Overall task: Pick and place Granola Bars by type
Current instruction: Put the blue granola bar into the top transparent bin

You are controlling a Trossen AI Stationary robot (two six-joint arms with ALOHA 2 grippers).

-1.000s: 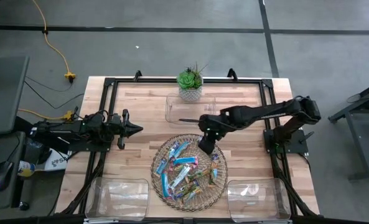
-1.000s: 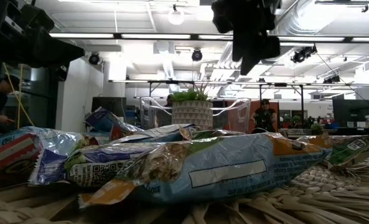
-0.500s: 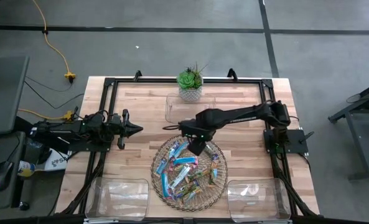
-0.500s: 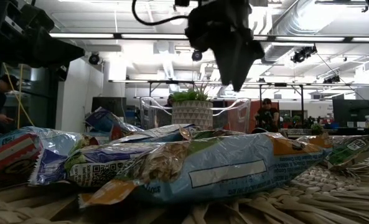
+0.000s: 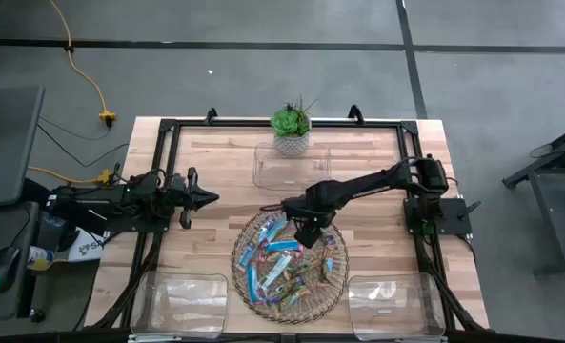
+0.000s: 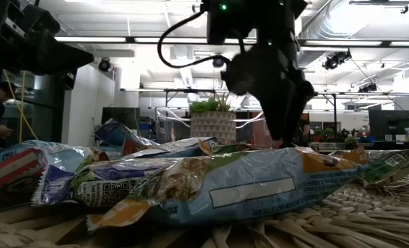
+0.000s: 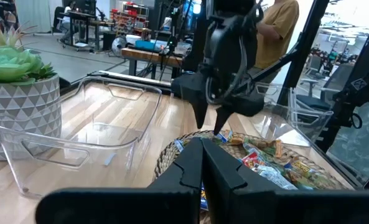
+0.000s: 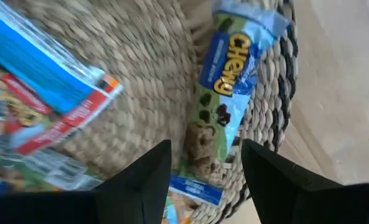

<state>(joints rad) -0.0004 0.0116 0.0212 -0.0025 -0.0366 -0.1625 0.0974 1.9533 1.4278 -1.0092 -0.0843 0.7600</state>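
Observation:
Many wrapped Granola Bars lie heaped in a round wicker tray at the table's near middle. My right gripper points down over the tray's far part, open. Its two fingers stand on either side of a blue-and-green "Chewy" bar, which lies flat on the wicker near the rim. Whether they touch it I cannot tell. From the left wrist view the same gripper hovers just above the heap. My left gripper waits shut at the table's left side, pointing level toward the middle.
Three clear plastic bins stand around the tray: one at the far middle, one at the near left, one at the near right. A potted succulent sits behind the far bin. People move about in the room beyond.
My right gripper has come down toward the far part of the wicker tray and has tipped to point more steeply down. It now hangs just above the bars. The bars lie as before.

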